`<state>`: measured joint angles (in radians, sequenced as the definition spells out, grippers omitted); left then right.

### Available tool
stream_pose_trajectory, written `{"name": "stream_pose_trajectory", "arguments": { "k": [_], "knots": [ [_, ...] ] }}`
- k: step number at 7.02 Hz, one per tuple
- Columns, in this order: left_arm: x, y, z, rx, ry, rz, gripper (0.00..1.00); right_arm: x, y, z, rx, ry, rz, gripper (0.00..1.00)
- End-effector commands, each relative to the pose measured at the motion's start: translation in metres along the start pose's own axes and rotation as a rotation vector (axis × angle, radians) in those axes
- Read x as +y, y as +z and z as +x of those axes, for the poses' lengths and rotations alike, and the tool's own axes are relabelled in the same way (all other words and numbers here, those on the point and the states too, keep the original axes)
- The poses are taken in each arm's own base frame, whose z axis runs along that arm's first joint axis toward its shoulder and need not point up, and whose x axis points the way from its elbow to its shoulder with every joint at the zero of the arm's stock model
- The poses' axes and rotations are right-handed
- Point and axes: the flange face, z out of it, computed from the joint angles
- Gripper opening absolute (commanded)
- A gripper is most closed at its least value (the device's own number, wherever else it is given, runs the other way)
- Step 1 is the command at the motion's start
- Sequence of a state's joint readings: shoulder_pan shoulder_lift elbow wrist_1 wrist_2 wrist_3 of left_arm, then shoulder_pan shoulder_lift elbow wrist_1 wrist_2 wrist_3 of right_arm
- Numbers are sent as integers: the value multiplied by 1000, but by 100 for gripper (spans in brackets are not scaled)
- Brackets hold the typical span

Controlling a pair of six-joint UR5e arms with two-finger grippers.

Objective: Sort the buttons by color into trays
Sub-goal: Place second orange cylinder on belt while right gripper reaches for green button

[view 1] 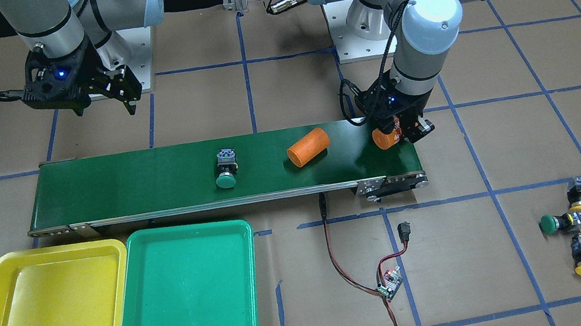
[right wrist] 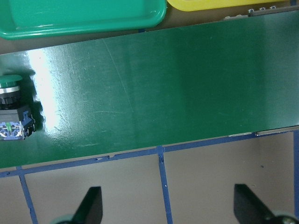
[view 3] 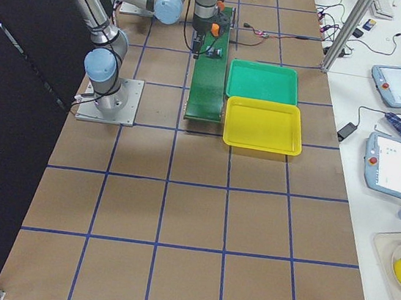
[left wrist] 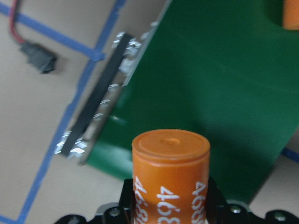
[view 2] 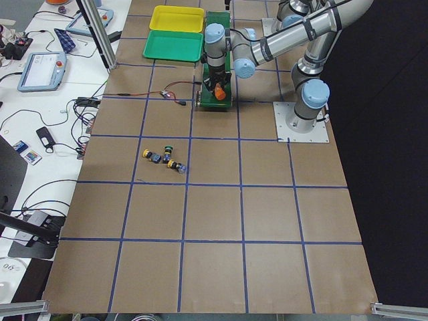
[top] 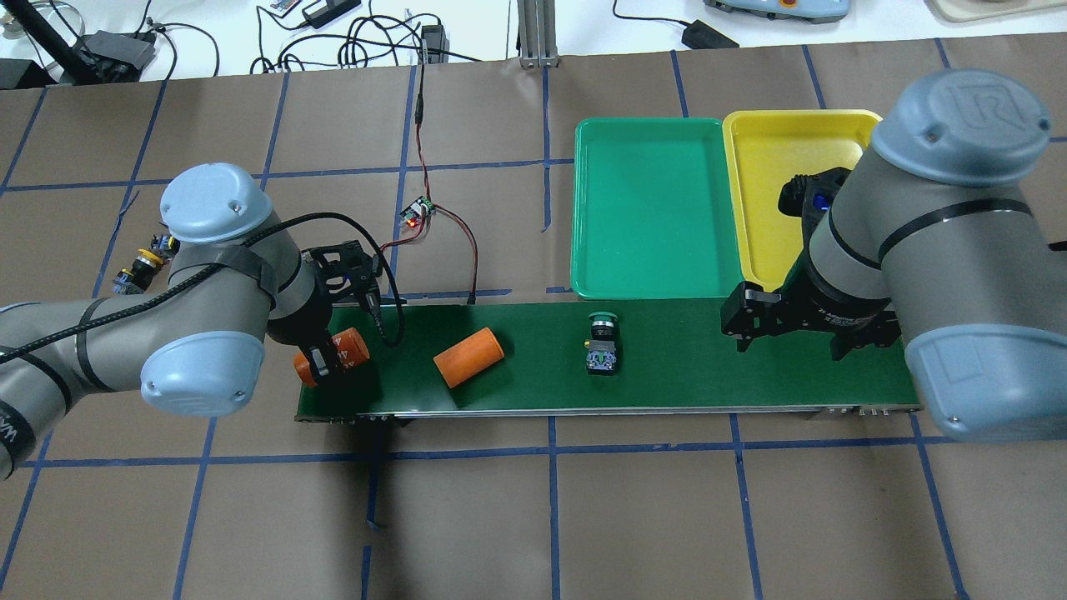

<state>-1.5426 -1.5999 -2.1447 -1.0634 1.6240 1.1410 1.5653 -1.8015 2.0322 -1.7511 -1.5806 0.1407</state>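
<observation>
Left gripper (top: 321,362) pinching orange cylinder (top: 350,346) at the belt (top: 708,379) end edge, right gripper (right wrist: 169,207) spread above open belt, green button (top: 602,337) mid-belt between them.

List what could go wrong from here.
The left hand grips an orange cylinder, not a button; it and the loose cylinder could roll along the belt into the green button.
That button lies on its side, so the open right hand may grip it poorly.
The green tray and yellow tray sit side by side; a sloppy drop could land in the wrong one.
</observation>
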Motion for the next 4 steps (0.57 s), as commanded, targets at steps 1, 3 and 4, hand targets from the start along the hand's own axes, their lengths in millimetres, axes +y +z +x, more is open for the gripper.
{"name": "stream_pose_trajectory", "arguments": {
  "k": [1, 3, 4],
  "knots": [
    [-25, 6, 23, -29, 24, 0, 99, -8, 11, -10, -6, -25, 11, 100],
    [-21, -14, 17, -68, 28, 24, 100, -24, 25, -42, -21, -87, 85, 100],
    [-10, -28, -4, -78, -16, 39, 100, -34, 38, -69, -29, -125, 131, 100]
  ]
}}
